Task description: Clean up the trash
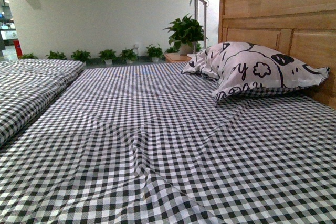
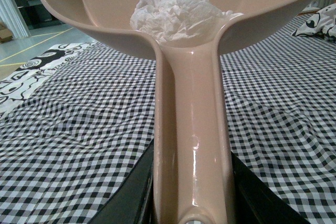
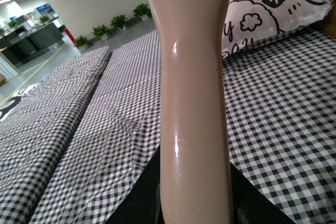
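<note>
— So, where's the trash (image 2: 176,13) now?

— Sitting in the pan of the beige dustpan (image 2: 94,19), right at the back where the pan meets the handle (image 2: 191,129). The left end effector (image 2: 191,203) is clamped on that handle; the dark jaws show on either side of it, low in the left wrist view.

— And the right one?

— It's holding a beige handle (image 3: 194,103) too, probably a brush, though I can't see its head. The right end effector (image 3: 194,203) has its jaws closed round the lower end.

— What worries you?

— The wad is light and loose. I'd guess a tip forward or a quick swing would roll it over the lip and back onto the checked bed sheet (image 1: 157,145). The long handle in the right grip could also brush the pan if the two arms cross.

— Any room to move?

— Plenty across the bed in the front view. The pillow (image 1: 252,72) lies against the wooden headboard (image 1: 294,9) on the right, and a folded checked quilt (image 1: 31,82) runs along the left side, so I'd keep to the middle. No bin shows in any view, so I can't say which way it has to go.
</note>
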You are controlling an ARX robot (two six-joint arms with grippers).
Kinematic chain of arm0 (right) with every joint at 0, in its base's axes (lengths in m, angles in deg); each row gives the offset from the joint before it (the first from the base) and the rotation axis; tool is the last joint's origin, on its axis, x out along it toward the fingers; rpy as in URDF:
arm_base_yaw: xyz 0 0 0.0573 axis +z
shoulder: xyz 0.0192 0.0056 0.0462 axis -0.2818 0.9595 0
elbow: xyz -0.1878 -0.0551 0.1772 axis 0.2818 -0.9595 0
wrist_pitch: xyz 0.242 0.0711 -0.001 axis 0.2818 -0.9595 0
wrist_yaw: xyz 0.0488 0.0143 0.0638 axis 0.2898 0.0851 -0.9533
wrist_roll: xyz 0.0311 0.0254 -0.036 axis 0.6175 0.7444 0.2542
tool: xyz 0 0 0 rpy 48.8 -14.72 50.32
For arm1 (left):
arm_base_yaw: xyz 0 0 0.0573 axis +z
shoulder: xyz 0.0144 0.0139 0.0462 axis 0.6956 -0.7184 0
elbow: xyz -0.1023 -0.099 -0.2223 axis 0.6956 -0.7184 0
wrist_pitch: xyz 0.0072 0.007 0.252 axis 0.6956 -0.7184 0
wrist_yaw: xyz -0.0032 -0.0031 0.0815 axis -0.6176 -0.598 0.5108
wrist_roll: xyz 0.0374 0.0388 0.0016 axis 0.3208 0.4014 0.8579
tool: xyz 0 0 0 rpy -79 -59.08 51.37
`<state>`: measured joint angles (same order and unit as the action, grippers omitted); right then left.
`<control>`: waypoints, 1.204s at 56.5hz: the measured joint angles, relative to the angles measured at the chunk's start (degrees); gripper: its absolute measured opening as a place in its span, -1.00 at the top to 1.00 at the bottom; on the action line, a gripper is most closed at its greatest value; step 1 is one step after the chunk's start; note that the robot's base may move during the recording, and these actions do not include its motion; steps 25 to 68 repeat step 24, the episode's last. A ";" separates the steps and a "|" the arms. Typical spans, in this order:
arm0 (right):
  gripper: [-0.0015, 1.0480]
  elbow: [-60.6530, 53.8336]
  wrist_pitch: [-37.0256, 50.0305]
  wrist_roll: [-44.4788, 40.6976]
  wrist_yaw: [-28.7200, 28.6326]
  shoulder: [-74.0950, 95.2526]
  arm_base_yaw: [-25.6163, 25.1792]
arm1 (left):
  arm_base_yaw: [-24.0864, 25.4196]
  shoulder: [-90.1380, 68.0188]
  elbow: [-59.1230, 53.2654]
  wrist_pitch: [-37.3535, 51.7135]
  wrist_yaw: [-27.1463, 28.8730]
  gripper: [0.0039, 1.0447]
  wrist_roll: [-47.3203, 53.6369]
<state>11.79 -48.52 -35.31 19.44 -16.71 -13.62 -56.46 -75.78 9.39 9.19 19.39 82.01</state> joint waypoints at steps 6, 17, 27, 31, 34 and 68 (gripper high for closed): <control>0.65 0.00 0.00 0.00 0.00 0.00 0.00 | 0.00 0.00 0.00 0.00 0.00 0.49 -0.02; 0.65 0.00 0.00 0.00 0.00 0.00 0.00 | 0.00 0.00 0.00 0.00 0.00 0.49 0.00; 0.65 0.00 0.00 0.00 0.00 0.00 0.00 | 0.00 0.00 0.00 0.00 0.00 0.49 -0.02; 0.65 0.00 0.00 0.00 0.00 0.00 0.00 | 0.00 0.00 0.00 0.00 0.00 0.49 -0.02; 0.65 0.00 0.00 0.00 0.00 0.00 0.00 | 0.00 0.00 0.00 0.00 0.00 0.49 -0.02; 0.65 0.00 0.00 0.00 0.00 0.00 0.00 | 0.00 0.00 0.00 0.00 0.00 0.49 -0.02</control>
